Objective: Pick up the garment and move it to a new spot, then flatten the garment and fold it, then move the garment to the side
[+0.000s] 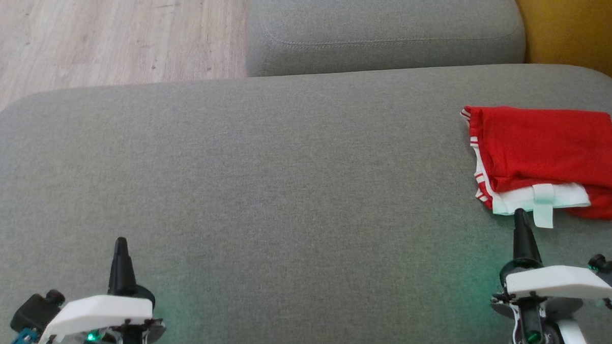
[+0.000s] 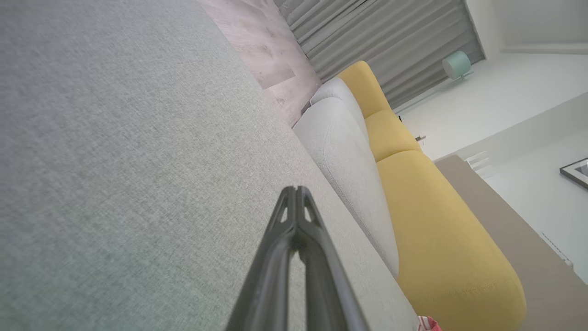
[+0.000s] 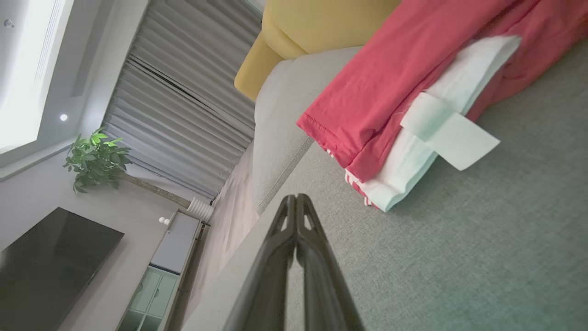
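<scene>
Left gripper (image 1: 121, 247) is lower left in my head view, fingers pointing up, tips pressed together. Right gripper (image 1: 521, 220) is lower right in the same pose, sitting higher up the view, tips also touching. Both wrist views confirm the long dark fingers meet at the tips. White left wrist housing (image 1: 97, 310) and right wrist housing (image 1: 556, 281) both in frame.

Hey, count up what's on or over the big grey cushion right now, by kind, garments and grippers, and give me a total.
Folded red garment: 1
Grippers: 2, the left gripper and the right gripper
Total: 3
</scene>
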Motion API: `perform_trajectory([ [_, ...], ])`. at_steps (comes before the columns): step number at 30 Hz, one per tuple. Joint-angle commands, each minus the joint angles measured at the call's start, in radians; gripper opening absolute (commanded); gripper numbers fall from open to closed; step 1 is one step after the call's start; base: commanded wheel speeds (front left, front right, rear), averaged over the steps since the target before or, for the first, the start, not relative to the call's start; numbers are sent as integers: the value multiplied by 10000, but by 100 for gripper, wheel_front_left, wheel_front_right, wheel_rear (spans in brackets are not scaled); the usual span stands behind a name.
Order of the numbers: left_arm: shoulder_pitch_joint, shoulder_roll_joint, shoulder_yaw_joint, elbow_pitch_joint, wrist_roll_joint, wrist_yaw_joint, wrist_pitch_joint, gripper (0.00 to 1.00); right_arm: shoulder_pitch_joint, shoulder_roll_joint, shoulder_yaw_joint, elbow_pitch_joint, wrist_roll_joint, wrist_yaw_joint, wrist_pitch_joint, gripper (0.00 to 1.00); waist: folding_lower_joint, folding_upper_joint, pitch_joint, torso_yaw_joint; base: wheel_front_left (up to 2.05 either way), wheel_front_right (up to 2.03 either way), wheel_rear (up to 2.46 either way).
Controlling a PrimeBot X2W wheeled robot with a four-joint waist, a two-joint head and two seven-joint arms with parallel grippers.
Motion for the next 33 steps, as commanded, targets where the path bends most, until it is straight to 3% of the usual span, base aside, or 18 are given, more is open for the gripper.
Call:
perform_trajectory([
  [1, -568, 49, 301, -359, -251, -75, 86, 0, -325, -7, 28, -436, 298, -4, 98, 0, 0, 0, 1, 1, 0, 0, 0],
  [33, -653, 71, 890, -602, -3239, -117, 1030, 0, -205, 6, -579, -963, 3751, -6, 1022, 0, 0, 0, 14, 24, 0, 0, 0],
])
